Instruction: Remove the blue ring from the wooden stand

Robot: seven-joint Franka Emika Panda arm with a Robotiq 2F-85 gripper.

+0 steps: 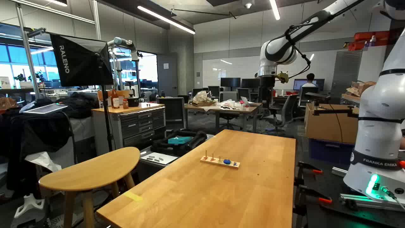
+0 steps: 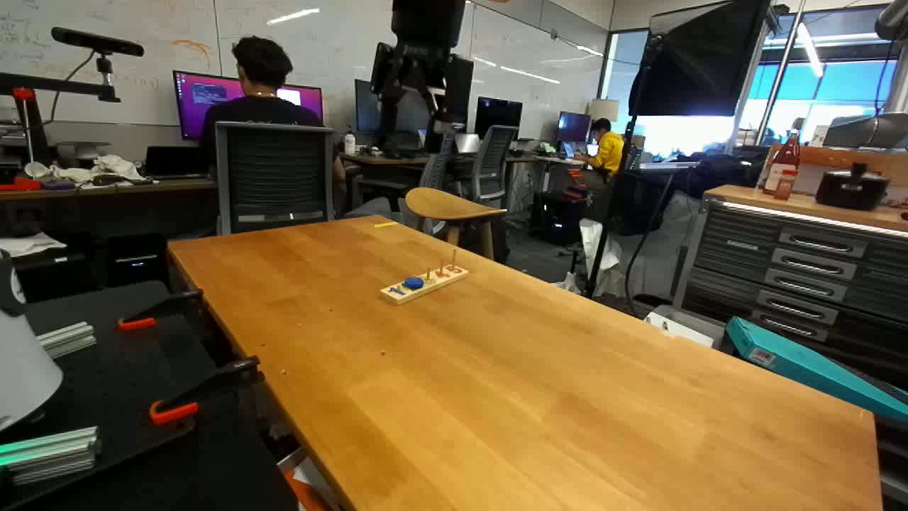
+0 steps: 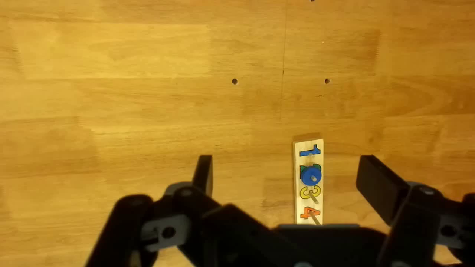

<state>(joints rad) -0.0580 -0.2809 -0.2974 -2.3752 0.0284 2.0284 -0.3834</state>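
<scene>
While the black two-fingered gripper [image 3: 288, 178] hangs well above the long, brown wooden table [image 1: 253, 196], its fingers [image 3: 380, 189] are spread wide apart. The round, dark-blue ring [image 3: 307, 175] is seated on the pale, oblong wooden stand [image 3: 305, 161], covering part of the green numeral 2 [image 3: 317, 166], with a thin wooden peg [image 3: 313, 178] through its centre. In an exterior view, the ring lies toward the stand's near, right end; three upright pegs [image 1: 212, 156] stand to its left. In the wrist view, the stand appears between the fingers, nearer the right one, one end hidden behind the gripper.
</scene>
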